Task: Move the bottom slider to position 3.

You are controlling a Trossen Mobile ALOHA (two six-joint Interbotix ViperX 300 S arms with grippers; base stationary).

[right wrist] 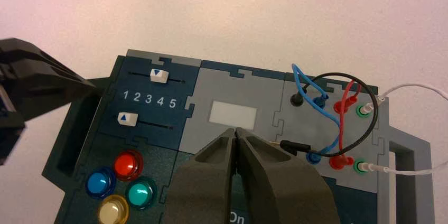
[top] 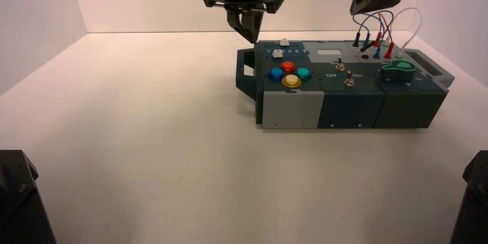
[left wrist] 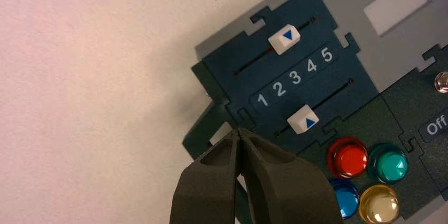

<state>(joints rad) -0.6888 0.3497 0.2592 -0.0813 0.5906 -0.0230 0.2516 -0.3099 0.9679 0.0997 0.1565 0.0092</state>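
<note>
The bottom slider [left wrist: 302, 119] is a small white knob with a blue triangle, on the track next to the coloured buttons. It sits toward the low end of the digit row, about level with 1 and 2, short of the digit 3 [left wrist: 296, 77]. It also shows in the high view [top: 278, 53] and the right wrist view [right wrist: 128, 119]. My left gripper [left wrist: 240, 131] is shut and empty. It hovers over the box's left end by the handle [top: 251, 32], apart from the slider. My right gripper [right wrist: 235, 130] is shut and empty, raised over the box's back right [top: 361, 7].
The twin top slider [left wrist: 284, 38] sits on the far track. Red [left wrist: 347, 157], teal [left wrist: 389, 164], blue [left wrist: 344, 199] and yellow [left wrist: 379, 204] buttons lie beside the bottom slider. Two toggle switches [top: 349, 80], a green knob [top: 399, 68] and plugged wires [top: 377, 39] fill the box's right part.
</note>
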